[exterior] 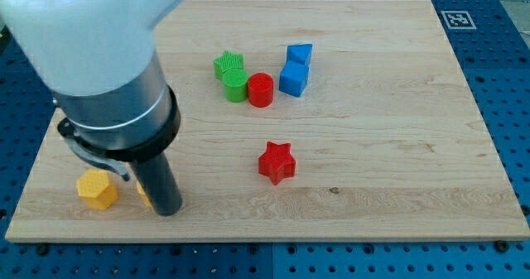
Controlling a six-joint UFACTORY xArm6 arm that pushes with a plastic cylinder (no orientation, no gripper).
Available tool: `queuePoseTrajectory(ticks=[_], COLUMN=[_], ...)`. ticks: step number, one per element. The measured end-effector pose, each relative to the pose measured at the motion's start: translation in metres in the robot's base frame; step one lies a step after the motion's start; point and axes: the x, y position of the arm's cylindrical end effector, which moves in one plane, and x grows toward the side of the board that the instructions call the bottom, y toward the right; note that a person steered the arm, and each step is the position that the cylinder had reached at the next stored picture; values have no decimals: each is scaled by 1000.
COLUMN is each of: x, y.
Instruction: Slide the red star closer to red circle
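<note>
Red star at lower centre of frame, red circle well above it. My tip at lower left, touching a yellow block, holding nothing; star lies right and slightly up.

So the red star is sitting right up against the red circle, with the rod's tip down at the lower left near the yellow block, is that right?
Not quite. The red star is not against the red circle; it lies apart from it, toward the view's bottom, with bare board between them. The rest holds: my tip is at the lower left, beside the yellow block. The camera view shows this.
</note>
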Motion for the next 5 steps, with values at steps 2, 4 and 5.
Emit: queuePoseTrajectory(ticks=[2,4,5], x=[0,-4,-1], y=[-29,-30,14])
